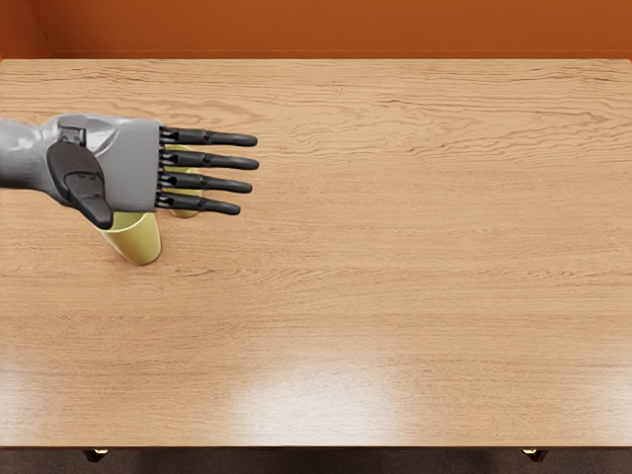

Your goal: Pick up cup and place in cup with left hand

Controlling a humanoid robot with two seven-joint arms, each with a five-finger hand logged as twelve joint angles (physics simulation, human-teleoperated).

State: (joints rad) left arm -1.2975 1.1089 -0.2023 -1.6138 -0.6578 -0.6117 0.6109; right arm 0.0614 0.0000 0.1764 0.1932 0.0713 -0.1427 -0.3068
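My left hand reaches in from the left edge, its four fingers straight and spread toward the right, holding nothing. Just below its palm and thumb, a yellow-green cup stands on the table, its upper part partly covered by the hand. A second yellow-green cup shows between and under the fingers, mostly hidden. The two cups are apart. Whether the hand touches either one cannot be told.
The wooden table fills most of the view, with its front edge near the bottom and an orange wall behind its back edge.
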